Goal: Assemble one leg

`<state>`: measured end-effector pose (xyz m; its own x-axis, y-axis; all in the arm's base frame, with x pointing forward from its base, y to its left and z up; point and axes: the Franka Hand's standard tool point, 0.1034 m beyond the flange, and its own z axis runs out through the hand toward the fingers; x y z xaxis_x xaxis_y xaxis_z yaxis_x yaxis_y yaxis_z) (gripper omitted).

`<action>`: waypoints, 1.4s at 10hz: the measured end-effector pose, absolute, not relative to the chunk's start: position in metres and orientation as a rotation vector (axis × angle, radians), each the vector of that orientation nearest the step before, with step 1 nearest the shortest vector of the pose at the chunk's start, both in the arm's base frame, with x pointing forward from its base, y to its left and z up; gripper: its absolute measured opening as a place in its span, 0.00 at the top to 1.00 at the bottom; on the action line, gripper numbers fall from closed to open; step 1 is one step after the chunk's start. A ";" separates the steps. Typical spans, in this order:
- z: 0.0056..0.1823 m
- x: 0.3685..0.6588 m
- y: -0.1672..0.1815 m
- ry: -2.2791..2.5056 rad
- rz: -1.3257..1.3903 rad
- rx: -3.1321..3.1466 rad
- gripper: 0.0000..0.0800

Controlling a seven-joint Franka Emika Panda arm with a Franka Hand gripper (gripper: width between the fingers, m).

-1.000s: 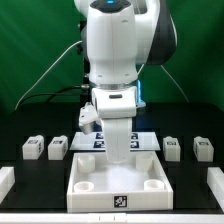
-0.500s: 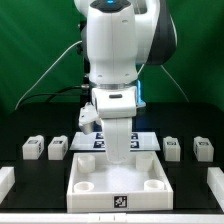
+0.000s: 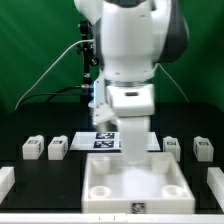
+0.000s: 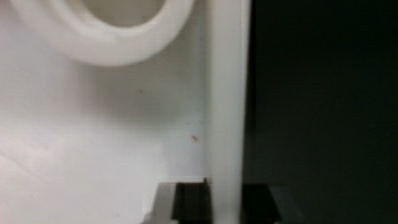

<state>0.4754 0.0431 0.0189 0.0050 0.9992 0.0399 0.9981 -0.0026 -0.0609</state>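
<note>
I see the left legs (image 3: 33, 148) squat on the table, long axis too small to read. The marker board (image 3: 108, 141) lies behind. My gripper (image 4: 222, 203) pinches the panel (image 3: 105, 203) by its rim, jaws narrow. The right legs (image 3: 172, 147) sit beyond, untouched.

You look into a robotics lab: a green backdrop (image 3: 35, 40) behind a black table (image 3: 45, 185), loose cables (image 3: 46, 66), and the marker board (image 3: 90, 142) with printed tags.
</note>
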 end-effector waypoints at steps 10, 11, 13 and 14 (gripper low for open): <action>0.012 0.496 0.070 -2.127 0.037 -2.181 0.60; 0.012 0.496 0.070 -2.127 0.038 -2.181 0.38; 0.012 0.496 0.070 -2.126 0.038 -2.181 0.25; 0.012 0.496 0.069 -2.126 0.038 -2.182 0.20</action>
<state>0.4960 0.0694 0.0117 0.0278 0.9984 0.0483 0.9961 -0.0236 -0.0855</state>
